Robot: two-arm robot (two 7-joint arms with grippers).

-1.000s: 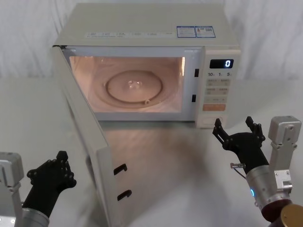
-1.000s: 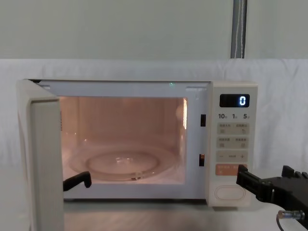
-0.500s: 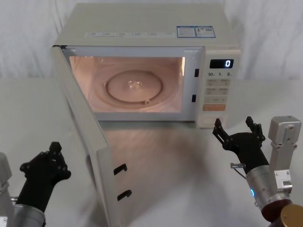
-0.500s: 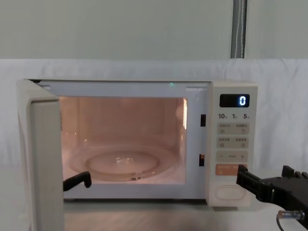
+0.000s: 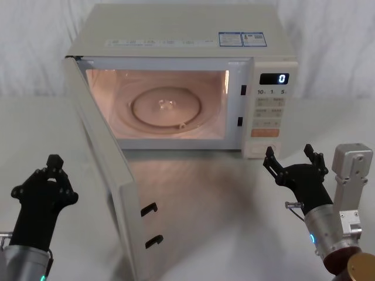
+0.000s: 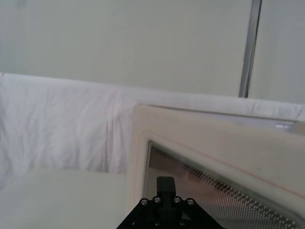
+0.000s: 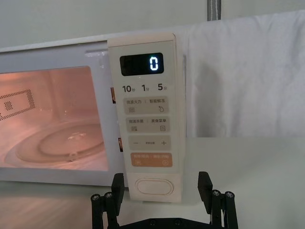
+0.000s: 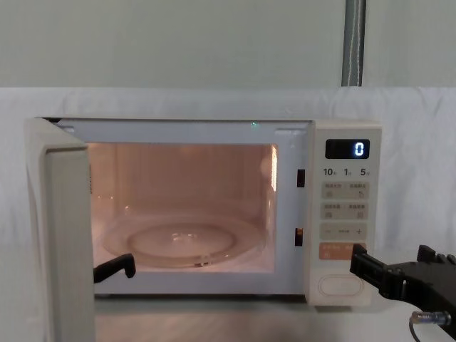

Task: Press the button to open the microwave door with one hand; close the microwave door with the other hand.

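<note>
One microwave [image 5: 181, 35] on a white table [image 5: 234, 216], door [image 5: 108, 175] swung wide on its left hinge, lit cavity and one glass turntable [image 5: 166, 107] exposed. One oval button [image 7: 152, 186] at the foot of the microwave's control panel, below one orange key [image 7: 151, 160]. Two grippers: right gripper [image 5: 291, 161] just before the button, apart from it, jaws spread; left gripper [image 5: 47, 178] outside the open door, near its outer face, jaw state impossible to tell. Door's lower edge cut off in head view. Bare table before the microwave.
</note>
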